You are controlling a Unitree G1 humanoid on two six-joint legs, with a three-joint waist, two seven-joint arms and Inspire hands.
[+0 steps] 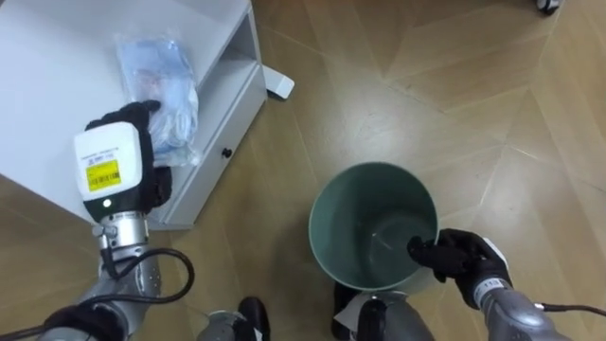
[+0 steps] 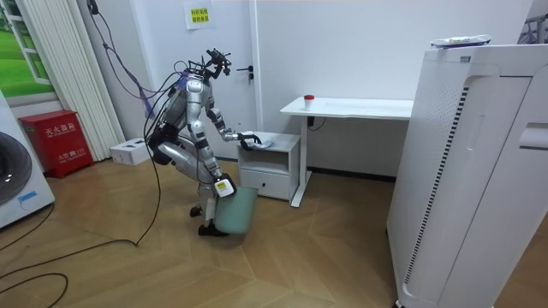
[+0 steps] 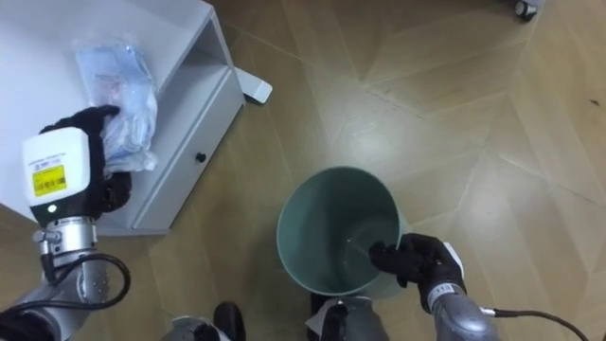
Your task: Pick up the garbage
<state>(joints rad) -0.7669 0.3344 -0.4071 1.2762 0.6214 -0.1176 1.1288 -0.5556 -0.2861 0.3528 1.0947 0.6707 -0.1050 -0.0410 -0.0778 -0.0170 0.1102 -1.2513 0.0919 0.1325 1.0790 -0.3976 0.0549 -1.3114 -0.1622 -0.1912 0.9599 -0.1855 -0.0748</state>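
A crumpled clear plastic bag (image 1: 156,71) lies on top of a low white cabinet (image 1: 47,95) at the upper left. My left hand (image 1: 114,161) is at the bag's near end, fingers and thumb still wide apart. A green waste bin (image 1: 327,204) is held tilted over the wood floor at the lower middle, with nothing inside it. My right hand (image 1: 464,256) is shut on the bin's right rim. In the room view I stand bent forward at the cabinet (image 2: 270,162), with the bin (image 2: 238,210) by my legs.
The cabinet has an open shelf and a drawer with a small dark knob (image 1: 226,152). A white desk foot (image 1: 277,85) lies on the floor beside it. A white desk (image 2: 351,107) stands behind the cabinet, and a tall white appliance (image 2: 471,171) fills the room view's right.
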